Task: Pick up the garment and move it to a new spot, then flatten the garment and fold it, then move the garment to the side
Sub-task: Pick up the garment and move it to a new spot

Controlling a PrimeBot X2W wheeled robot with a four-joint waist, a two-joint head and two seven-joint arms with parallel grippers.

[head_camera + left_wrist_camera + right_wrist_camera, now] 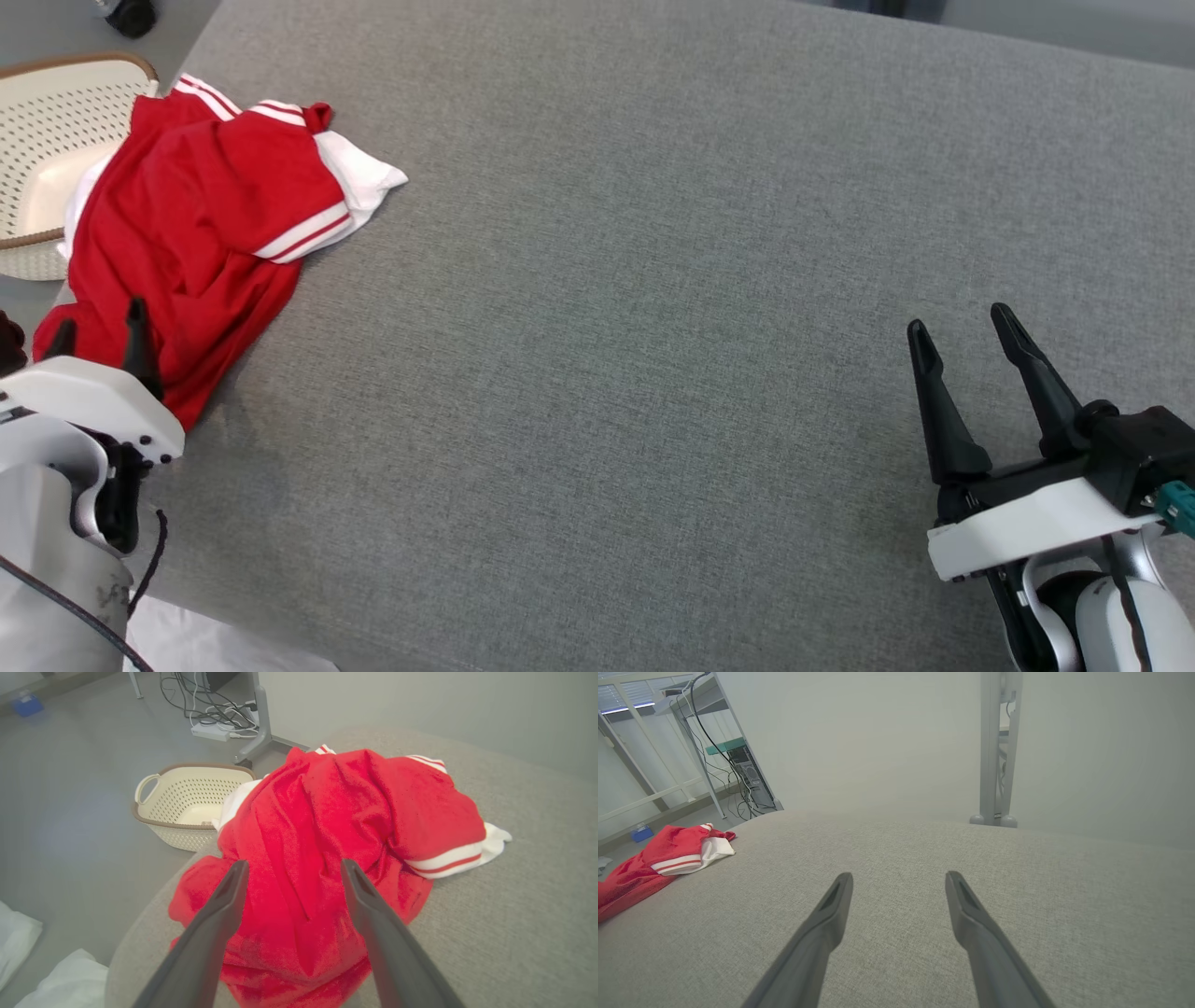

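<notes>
lower the left gripper point(289, 868), fingers spread, onto the garment point(327, 849) bunched between them (right gripper point(966, 331) also spread), then pinch.

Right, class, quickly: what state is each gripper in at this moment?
Left gripper: jaws open, holding nothing, over the crumpled red and white fabric garment.
Right gripper: jaws open, holding nothing, over the grey fabric-covered table.
</notes>
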